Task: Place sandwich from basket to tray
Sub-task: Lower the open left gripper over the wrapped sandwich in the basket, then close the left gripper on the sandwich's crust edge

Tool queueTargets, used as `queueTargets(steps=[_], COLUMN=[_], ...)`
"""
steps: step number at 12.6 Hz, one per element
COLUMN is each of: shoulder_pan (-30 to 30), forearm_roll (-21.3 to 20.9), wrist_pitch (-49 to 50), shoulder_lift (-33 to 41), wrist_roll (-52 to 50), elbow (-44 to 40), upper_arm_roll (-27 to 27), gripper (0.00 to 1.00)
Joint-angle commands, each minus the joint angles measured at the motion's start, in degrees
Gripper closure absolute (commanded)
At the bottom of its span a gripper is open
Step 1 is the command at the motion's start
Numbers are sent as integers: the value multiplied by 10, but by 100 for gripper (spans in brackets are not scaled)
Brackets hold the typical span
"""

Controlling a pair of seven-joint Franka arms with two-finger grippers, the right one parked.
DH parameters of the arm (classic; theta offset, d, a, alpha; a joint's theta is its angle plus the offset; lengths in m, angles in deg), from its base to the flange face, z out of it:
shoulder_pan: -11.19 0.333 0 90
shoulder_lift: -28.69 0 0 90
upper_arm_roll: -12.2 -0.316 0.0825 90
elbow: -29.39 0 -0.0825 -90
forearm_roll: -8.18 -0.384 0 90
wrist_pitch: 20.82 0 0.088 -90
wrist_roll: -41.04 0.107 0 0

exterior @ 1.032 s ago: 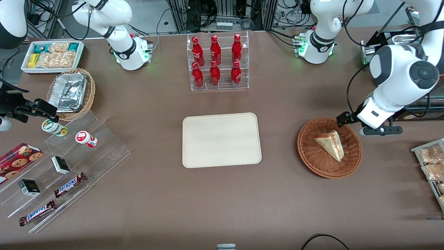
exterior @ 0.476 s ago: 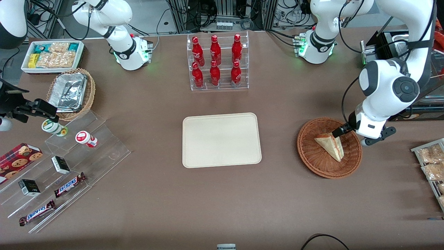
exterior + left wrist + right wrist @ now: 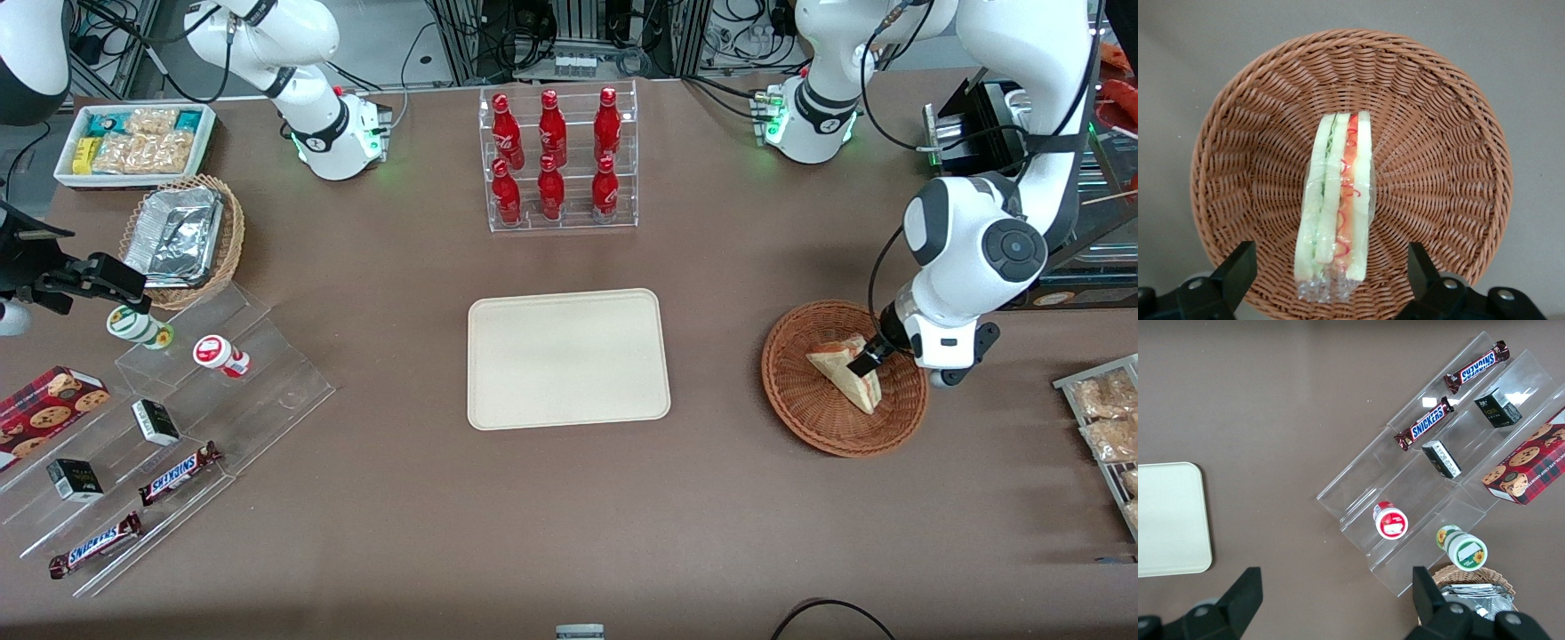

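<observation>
The working arm reaches down from its base over the working arm's end of the tabletop [image 3: 373,533], its forearm bent steeply so that the wrist points down into the basket [image 3: 805,418]. The hand [image 3: 867,363] hangs well above the basket and the sandwich [image 3: 840,366], over the wedge's wide end.

In the wrist view the hand [image 3: 1331,277] looks straight down on the sandwich [image 3: 1337,207]. Its two dark fingers [image 3: 1238,270] are spread wide, one on each side of the wedge, with clear wicker showing between each fingertip and the wrapper. Neither finger touches the sandwich there; the hand holds nothing.

The sandwich stands on edge in the middle of the basket [image 3: 1438,153], its cut face up: pale bread slices with a green layer along one side and a red layer along the other, all under clear plastic wrap that bunches at the end nearest the fingers. In the front view it lies as a pale triangle with its point toward the front camera.

The tray [image 3: 498,409] sits flat at the middle of the tabletop, well apart from the basket and toward the parked arm's end from it. Nothing lies on it.
</observation>
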Motion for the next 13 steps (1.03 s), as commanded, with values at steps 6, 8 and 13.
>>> queueTargets(steps=[6,8,13], shoulder_pan=[-3,-3,-3], forearm_roll=[-6,-3,-3], wrist_pitch=[-28,-28,-28], shoulder_lift=[-44,-58,-72], wrist_roll=[-33,-35,-38], elbow=[-10,-9,-9], upper_arm_roll=[3,3,3], gripper=[0,0,34])
